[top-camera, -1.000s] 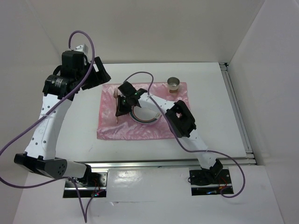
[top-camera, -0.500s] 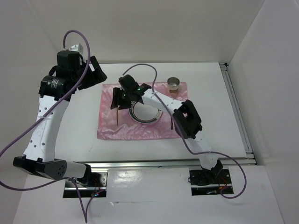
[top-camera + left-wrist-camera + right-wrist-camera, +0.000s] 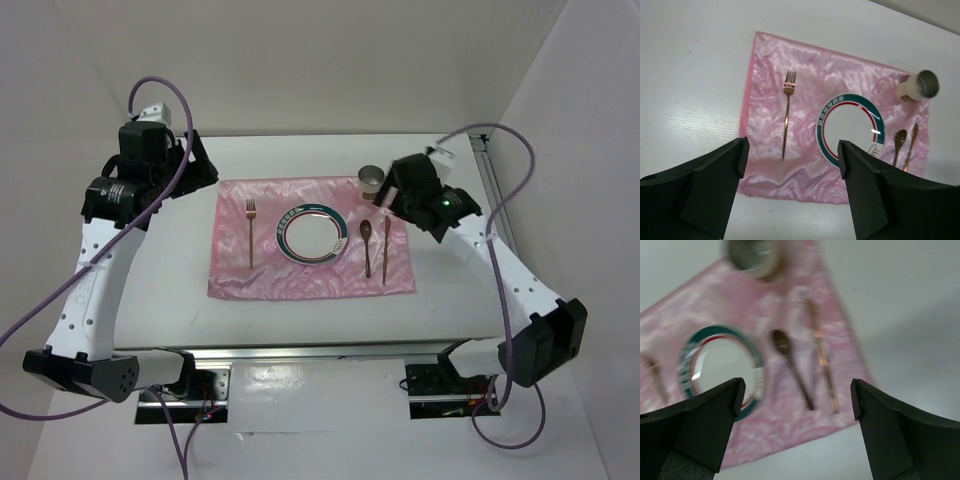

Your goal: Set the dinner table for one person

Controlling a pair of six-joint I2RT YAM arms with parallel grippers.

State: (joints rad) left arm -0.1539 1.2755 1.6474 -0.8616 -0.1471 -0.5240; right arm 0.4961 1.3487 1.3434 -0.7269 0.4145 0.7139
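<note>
At centre of the table [image 3: 460,290], the pink cloth [image 3: 300,282] carries a full setting for one. The plate [image 3: 311,235] lies mid-cloth. The fork [image 3: 250,232] lies to its left. The spoon [image 3: 366,245] and the knife [image 3: 386,247] lie side by side to its right. The cup [image 3: 371,181] stands upright at the far right corner of the cloth.

Change over the last second: the right arm, which lay across the plate with its gripper by the fork, has withdrawn to the far right. The right gripper [image 3: 795,390] is now moving fast, well above cup height, over the spoon and knife, jaws spread and holding nothing. The left gripper [image 3: 792,147] is raised over the far left of the table, much as before, jaws also spread and empty.

Assessment: with every item placed and both grippers clear of the cloth, the task appears complete or nearly so. Any remaining step is likely retraction of the arms. Risk: little, as the right gripper is well clear of the cup.
</note>
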